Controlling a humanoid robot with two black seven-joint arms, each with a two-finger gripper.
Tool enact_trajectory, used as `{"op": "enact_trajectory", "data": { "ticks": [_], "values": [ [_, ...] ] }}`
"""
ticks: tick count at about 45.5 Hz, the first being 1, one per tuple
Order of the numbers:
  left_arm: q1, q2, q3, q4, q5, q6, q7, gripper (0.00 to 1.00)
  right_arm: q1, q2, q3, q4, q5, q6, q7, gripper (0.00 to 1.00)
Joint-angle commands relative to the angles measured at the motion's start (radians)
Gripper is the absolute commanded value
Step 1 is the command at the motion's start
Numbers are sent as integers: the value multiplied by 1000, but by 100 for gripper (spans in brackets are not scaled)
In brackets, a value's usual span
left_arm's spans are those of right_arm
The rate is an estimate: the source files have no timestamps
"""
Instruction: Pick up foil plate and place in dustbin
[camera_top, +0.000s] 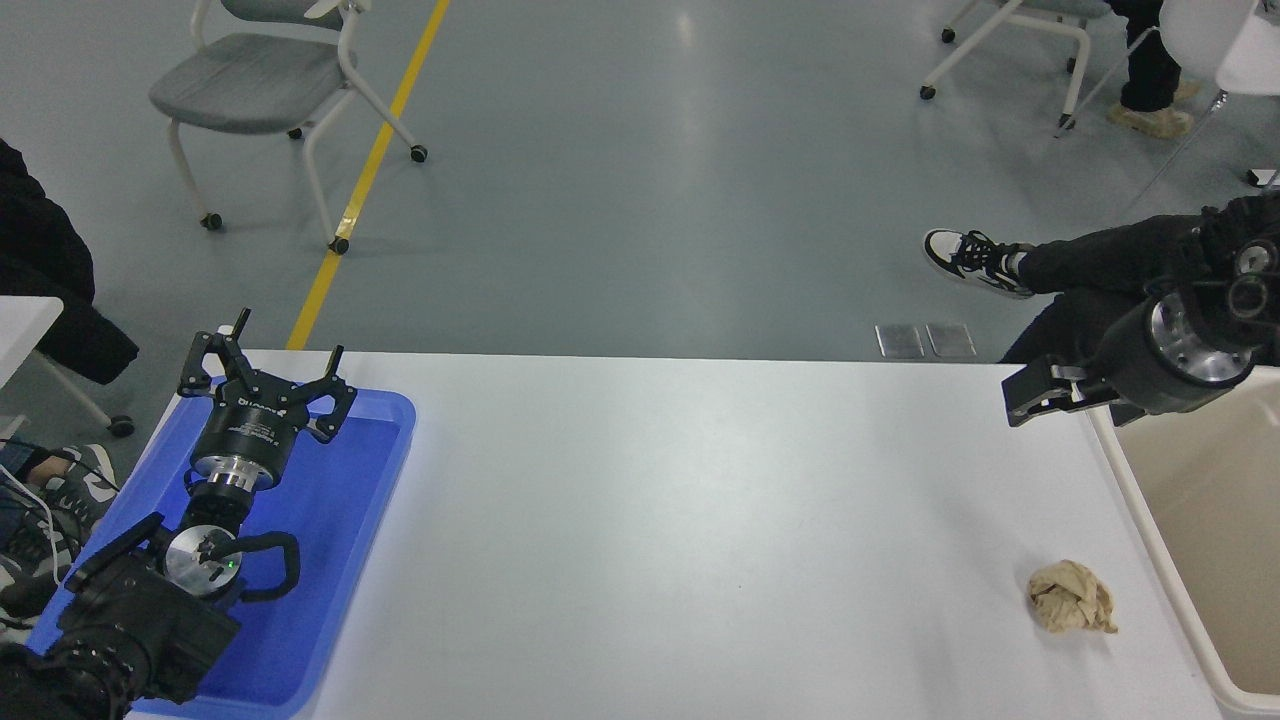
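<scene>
Hovering above the far right corner of the table (700, 500), just beside the left wall of the dustbin (1220, 520): the right pincer (1030, 395), pointing nearly straight down. Not managing to tell whether clenched or released, the view showing it only as a dark block end-on; carrying nothing that can be made out. Parking at the lower left, over the blue tray (340, 520): the left pincer (265, 360), standing released and empty.

Searching for the foil plate and finding none: nothing silver lying on the table, nothing in the tray, nothing in the part of the dustbin showing (much of that bin being cut off by the picture's right edge, so no ruling it out there). Lying near the dustbin on the near right of the table, apart from its rim: only a crumpled tan paper ball (1072, 597). Sitting beyond the table's far right corner: a person, one sneaker (968, 258) stretching out over the floor.

Judging from all this: either drop already done, or plate out of sight. Calling next for checking the dustbin's hidden part before anything else; failing that, looking for the plate beyond the frame, keeping clear of the paper ball, which is no part of this job.
</scene>
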Motion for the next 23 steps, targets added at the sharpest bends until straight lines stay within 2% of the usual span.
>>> {"op": "enact_trajectory", "data": {
  "ticks": [1, 9, 16, 23],
  "values": [
    [2, 2, 0, 3, 0, 0, -1, 100, 168, 201, -135, 34, 191, 56, -40, 100],
    [2, 4, -1, 0, 0, 0, -3, 100, 205, 296, -178, 36, 372, 60, -60, 100],
    [3, 4, -1, 3, 0, 0, -3, 100, 254, 354, -205, 102, 470, 59, -67, 100],
    [3, 4, -1, 0, 0, 0, -3, 100, 281, 356, -205, 125, 529, 83, -67, 100]
  ]
}}
